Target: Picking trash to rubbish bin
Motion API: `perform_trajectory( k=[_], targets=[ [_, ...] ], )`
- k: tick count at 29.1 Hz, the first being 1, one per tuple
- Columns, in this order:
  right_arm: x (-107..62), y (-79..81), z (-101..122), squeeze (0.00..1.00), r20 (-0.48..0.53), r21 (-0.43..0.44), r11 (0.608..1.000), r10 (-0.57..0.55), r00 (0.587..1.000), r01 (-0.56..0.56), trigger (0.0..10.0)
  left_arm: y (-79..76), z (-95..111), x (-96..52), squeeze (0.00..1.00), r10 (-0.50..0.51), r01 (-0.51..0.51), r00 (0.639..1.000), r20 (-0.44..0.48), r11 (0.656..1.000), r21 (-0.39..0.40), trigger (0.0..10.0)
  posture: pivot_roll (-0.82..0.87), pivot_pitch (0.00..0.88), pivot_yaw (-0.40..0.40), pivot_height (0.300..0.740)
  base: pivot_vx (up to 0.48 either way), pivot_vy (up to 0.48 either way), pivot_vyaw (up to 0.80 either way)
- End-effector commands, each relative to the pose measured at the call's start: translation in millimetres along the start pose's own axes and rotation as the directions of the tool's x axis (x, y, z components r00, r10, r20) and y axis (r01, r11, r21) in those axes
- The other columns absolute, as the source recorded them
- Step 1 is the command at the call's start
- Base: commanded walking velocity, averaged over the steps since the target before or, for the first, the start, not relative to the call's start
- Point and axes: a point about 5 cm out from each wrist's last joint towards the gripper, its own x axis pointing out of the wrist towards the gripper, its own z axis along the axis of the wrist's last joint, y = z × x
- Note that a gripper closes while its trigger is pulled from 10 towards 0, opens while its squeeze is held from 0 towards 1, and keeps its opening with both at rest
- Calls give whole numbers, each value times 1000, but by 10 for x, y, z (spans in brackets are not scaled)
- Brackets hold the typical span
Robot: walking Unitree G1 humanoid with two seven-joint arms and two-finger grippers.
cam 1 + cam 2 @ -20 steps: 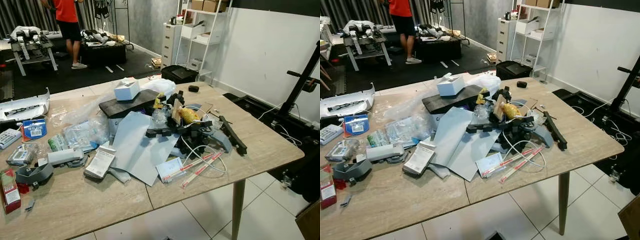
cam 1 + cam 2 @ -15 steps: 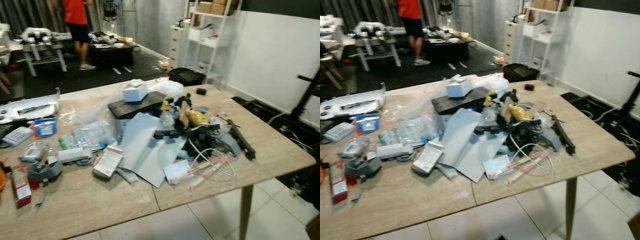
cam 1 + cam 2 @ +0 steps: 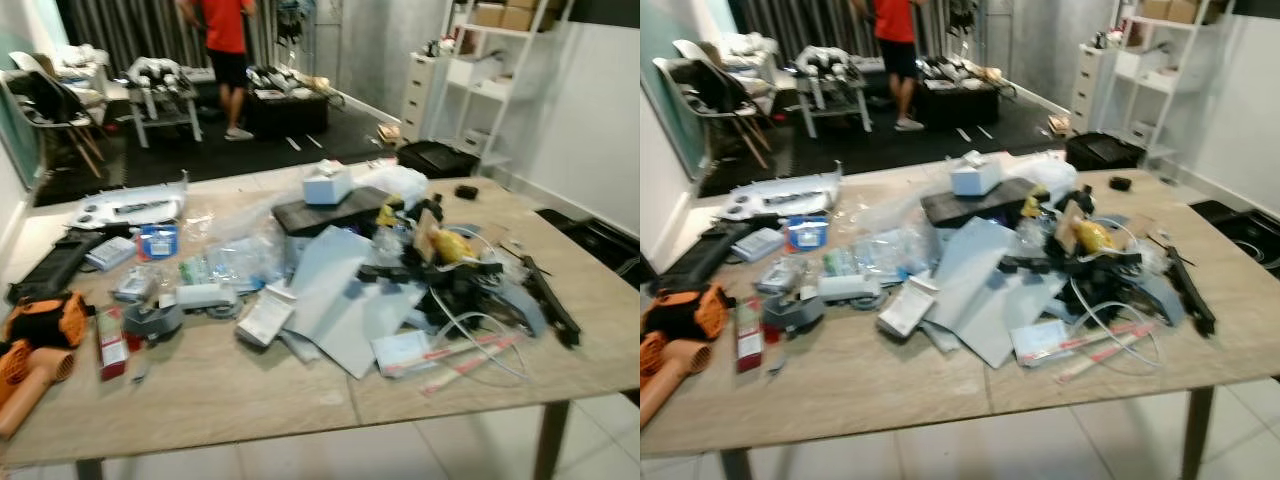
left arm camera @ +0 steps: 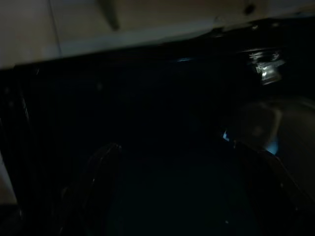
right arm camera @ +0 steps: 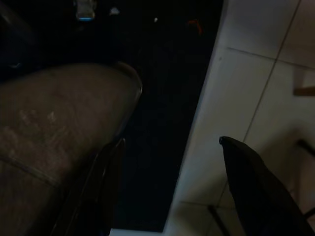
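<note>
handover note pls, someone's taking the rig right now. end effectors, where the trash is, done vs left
Left end effector: hanging idle in the dark below the table edge, fingers apart, holding nothing.
Right end effector: hanging idle over the white floor tiles, fingers apart, holding nothing.
Trash: all on the wooden table. Grey sheets, white box on a black slab, clear plastic bags, black parts with white cable, orange tool at the robot's left.
A person stands at the far end of the room.
Done: nothing picked judging by the pile.
Left: approach the table, find the bin, start picking.
</note>
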Motion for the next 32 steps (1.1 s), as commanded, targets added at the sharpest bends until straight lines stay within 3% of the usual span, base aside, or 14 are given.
perform_trajectory(
  k=[1, 7, 10, 13, 14, 15, 16, 18, 21, 24, 27, 29, 30, 32],
  targets=[
    [15, 108, -9, 0, -3, -6, 999, 39, 999, -39, 10000, 62, -20, -4, 0, 20, -20, 1000, -13, 1000, -11, 10000, -101, 90, 11, 740, 0, 0, 775],
    [12, 87, -22, 0, -7, 13, 1000, 20, 1000, -20, 10000, 108, 4, -5, 0, 56, -56, 998, 0, 997, -61, 10000, -101, 90, 11, 740, 0, 0, 745],
    [10, 65, -22, 0, -7, 18, 1000, 5, 1000, -5, 10000, 297, 121, -18, 0, 169, -158, 984, 47, 970, -185, 10000, -101, 90, 11, 740, 0, 0, 0],
    [10, 65, -22, 0, -7, 18, 1000, 5, 1000, -5, 10000, 297, 121, -18, 0, 169, -158, 984, 47, 970, -185, 10000, -101, 90, 11, 740, 0, 0, 0],
    [10, 65, -23, 0, -7, 16, 1000, 7, 1000, -6, 10000, 409, 229, -31, 0, 227, -197, 970, 88, 943, -269, 10000, -103, 91, 7, 740, 0, 0, 0],
    [9, 64, -25, 0, -9, 14, 1000, 8, 1000, -7, 10000, 610, 394, -71, 0, 326, -259, 935, 143, 898, -357, 10000, -99, 93, 5, 740, 0, 0, 0],
    [9, 64, -25, 0, -9, 14, 1000, 8, 1000, -7, 10000, 610, 394, -71, 0, 326, -259, 935, 143, 898, -357, 10000, -99, 93, 5, 740, 0, 0, 0],
    [9, 63, -27, 0, -11, 8, 1000, 10, 1000, -10, 10000, 957, 626, -178, 0, 487, -351, 852, 192, 804, -479, 10000, -99, 93, 5, 740, 0, 0, 0],
    [9, 66, -24, 0, -10, 6, 1000, 12, 1000, -11, 10000, 1116, 739, -243, 0, 544, -362, 811, 214, 755, -546, 10000, -86, 94, 0, 740, 0, 0, 0],
    [15, 83, 5, 0, -1, 10, 1000, 16, 1000, -16, 10000, 1413, 1283, -470, 0, 573, -90, 699, 428, 664, -742, 10000, -86, 97, 4, 740, 0, 0, 0],
    [16, 86, 12, 0, 1, 11, 1000, 16, 1000, -16, 10000, 1469, 1419, -541, 0, 577, -24, 657, 484, 658, -752, 10000, -86, 98, 6, 740, 0, 0, 0],
    [17, 91, 13, 0, 2, 13, 1000, 17, 1000, -17, 10000, 1608, 1637, -700, 0, 607, 71, 564, 560, 639, -766, 10000, -86, 98, 6, 740, 0, 0, 0],
    [17, 91, 13, 0, 2, 13, 1000, 17, 1000, -17, 10000, 1608, 1637, -700, 0, 607, 71, 564, 560, 639, -766, 10000, -86, 98, 6, 740, 0, 0, 0],
    [16, 95, 1, 0, 0, 16, 1000, 19, 1000, -19, 10000, 1751, 1864, -897, 0, 646, 126, 457, 612, 634, -763, 10000, -88, 97, 5, 740, 0, 0, 0]
  ],
)
